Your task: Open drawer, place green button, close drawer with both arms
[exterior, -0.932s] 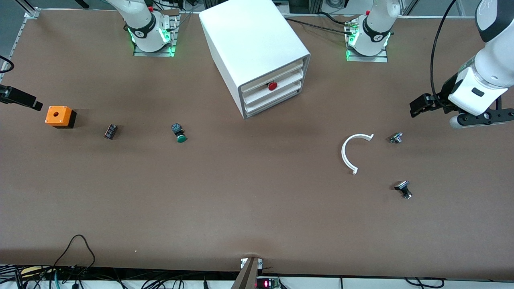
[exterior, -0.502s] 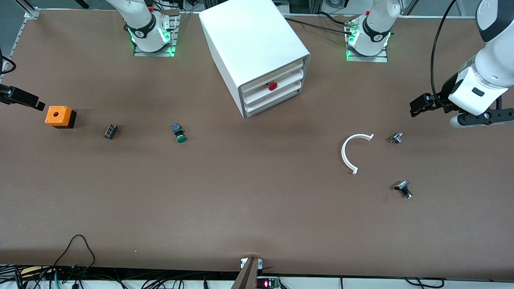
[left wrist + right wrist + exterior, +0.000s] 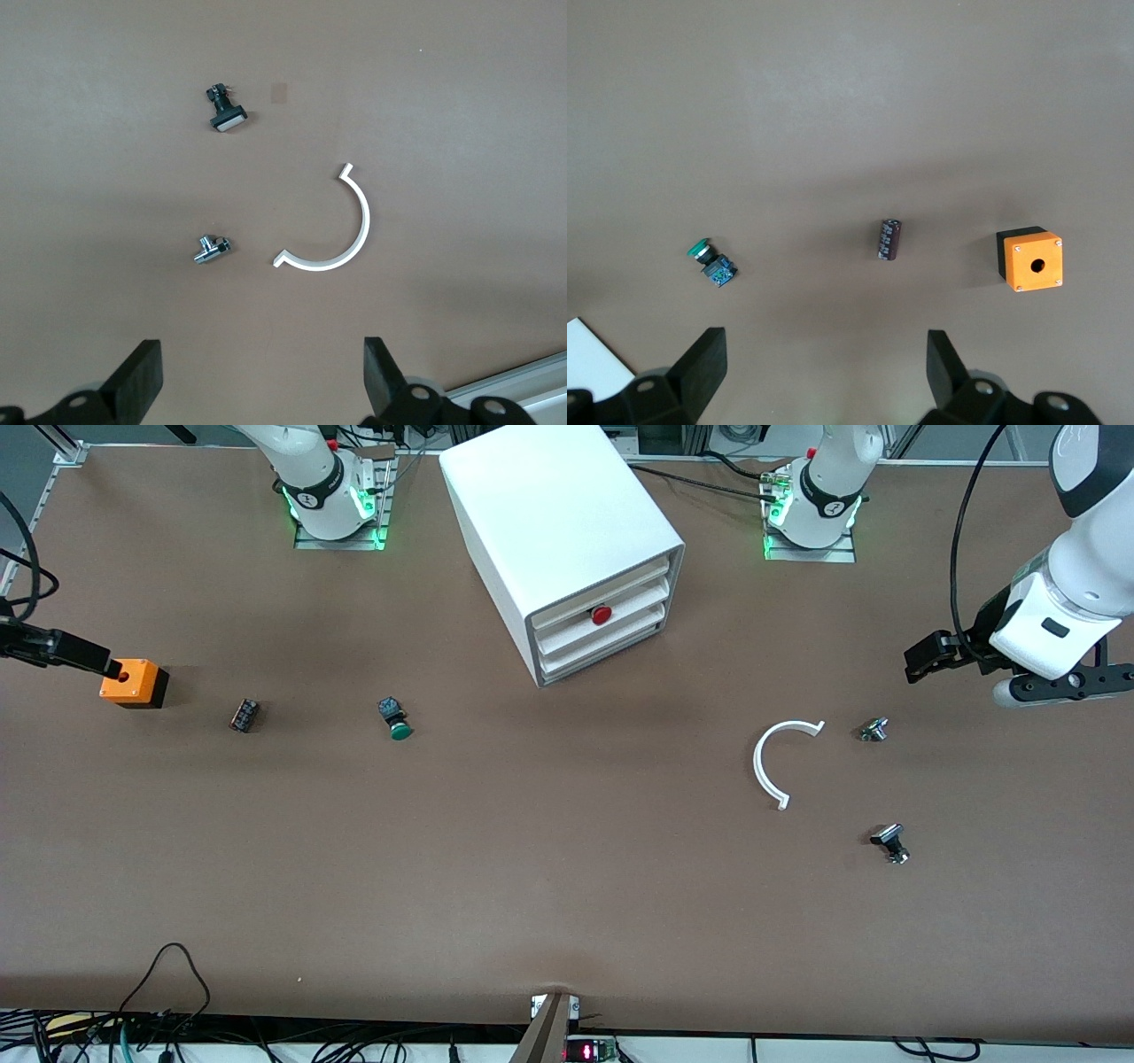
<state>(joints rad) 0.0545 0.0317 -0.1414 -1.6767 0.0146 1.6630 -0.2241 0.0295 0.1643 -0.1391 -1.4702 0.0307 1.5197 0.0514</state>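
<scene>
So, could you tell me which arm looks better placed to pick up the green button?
Probably the right: its open gripper hangs over the orange box at the button's end of the table.

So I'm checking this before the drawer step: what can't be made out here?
- Drawer: front view shows only its front edge; inside hidden by the cabinet.
- Right end effector: front view, mostly cut off by the frame edge, over the orange box.
- Button: small in front view, but clear in the right wrist view.
</scene>
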